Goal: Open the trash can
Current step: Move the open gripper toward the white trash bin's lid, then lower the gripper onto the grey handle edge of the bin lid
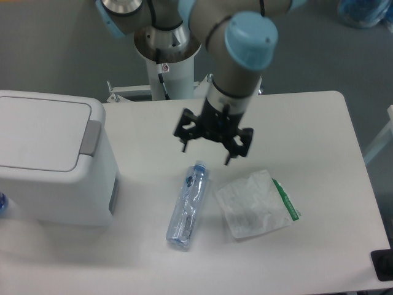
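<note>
The trash can [52, 163] is a large white boxy bin at the table's left edge. Its flat white lid [38, 132] lies shut, with a grey push tab [91, 137] on its right side. My gripper [206, 150] hangs above the middle of the table, well to the right of the bin and just above the cap end of a clear plastic bottle [186, 204]. Its jaws stand spread apart and hold nothing.
The bottle lies on its side in the middle of the white table [307, 123]. A crumpled clear plastic bag with a green strip [255, 204] lies to its right. The arm's white base post [167, 58] stands behind the table.
</note>
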